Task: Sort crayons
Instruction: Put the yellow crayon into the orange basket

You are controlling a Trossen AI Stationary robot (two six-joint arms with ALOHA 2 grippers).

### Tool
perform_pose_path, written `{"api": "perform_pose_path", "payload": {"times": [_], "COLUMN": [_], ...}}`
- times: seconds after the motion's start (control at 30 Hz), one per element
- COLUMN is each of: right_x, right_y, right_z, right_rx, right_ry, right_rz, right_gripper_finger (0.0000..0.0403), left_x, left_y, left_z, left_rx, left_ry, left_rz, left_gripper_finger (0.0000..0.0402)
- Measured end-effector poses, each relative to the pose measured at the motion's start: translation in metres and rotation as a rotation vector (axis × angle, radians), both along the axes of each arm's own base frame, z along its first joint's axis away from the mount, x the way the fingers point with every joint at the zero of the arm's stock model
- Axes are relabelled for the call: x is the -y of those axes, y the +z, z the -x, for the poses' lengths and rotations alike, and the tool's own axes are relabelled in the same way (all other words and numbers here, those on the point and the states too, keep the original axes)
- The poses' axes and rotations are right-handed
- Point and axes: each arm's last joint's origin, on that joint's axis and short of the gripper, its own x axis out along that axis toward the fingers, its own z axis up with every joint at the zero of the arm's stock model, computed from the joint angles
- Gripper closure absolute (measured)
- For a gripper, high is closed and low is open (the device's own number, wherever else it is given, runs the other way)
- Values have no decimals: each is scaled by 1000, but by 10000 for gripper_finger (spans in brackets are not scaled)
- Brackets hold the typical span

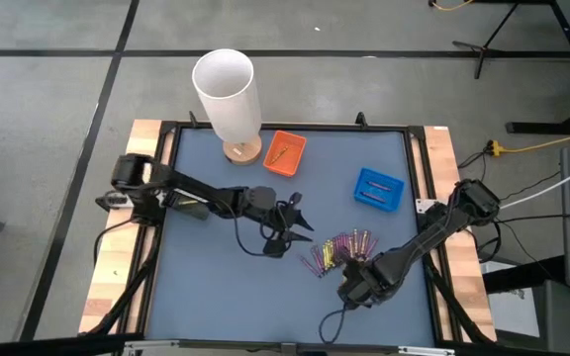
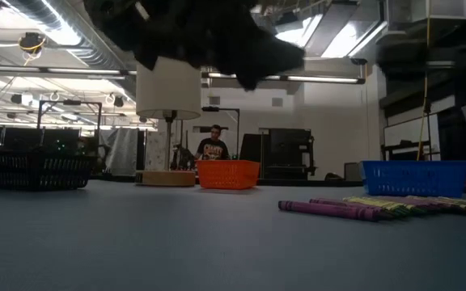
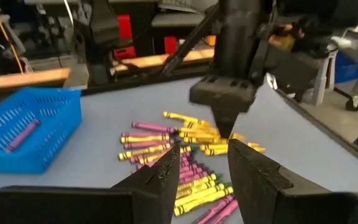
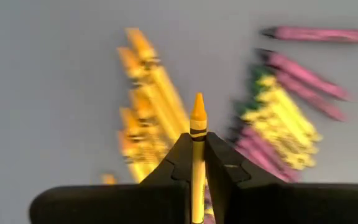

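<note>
Yellow wax shows between the fingers of the right gripper (image 4: 197,163), which is clamped on a single yellow crayon (image 4: 197,134) whose long axis runs straight out along the fingers, pointed tip forward and past the fingertips. Seen from above, that gripper (image 1: 356,284) hangs over the table toward its front right, right at the near edge of the loose heap of crayons (image 1: 339,249), a mix of yellow and purple sticks lying at all angles on the blue-grey table (image 1: 216,297). The orange tray (image 1: 285,153) sits near the back edge about the middle, already holding a yellow stick or two, and the blue tray (image 1: 378,189) sits closer, toward the back right, with two purple sticks in it. By my reading the held crayon belongs in the orange tray, which lies away from the right gripper, beyond the heap and off toward the back middle, so the carry has to cross over the pile and past the blue tray. The left gripper (image 1: 290,237) hovers mid-table just beside the heap on its left side, fingers (image 3: 166,171) spread apart and holding nothing, pointed at the pile. It stands nearer the orange tray than the right one does, so it could get in the way of the carry. A white lamp (image 1: 228,94) stands at the back edge, left of the orange tray
</note>
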Motion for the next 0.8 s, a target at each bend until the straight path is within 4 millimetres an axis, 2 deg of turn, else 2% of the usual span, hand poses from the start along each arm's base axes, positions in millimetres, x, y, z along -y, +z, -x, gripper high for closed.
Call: {"api": "perform_pose_path", "payload": {"times": [0.23, 0.4, 0.57, 0.8], "right_x": [30, 62, 105, 176], "right_y": [13, 19, 21, 28], "right_z": [-28, -51, -75, -101], "right_rx": [105, 151, 196, 289], "right_ry": [-13, 8, -2, -12], "right_rz": [137, 221, 256, 329], "right_gripper_finger": [382, 382, 382, 382], "left_x": [-2, -3, 0, 12], "left_y": [41, 64, 79, 88], "left_z": [33, 62, 87, 109], "left_rx": [-112, -210, -280, -336], "left_ry": [-2, 2, 12, 24], "left_rz": [-38, -32, -19, -62], "left_gripper_finger": [282, 282, 284, 286]}}
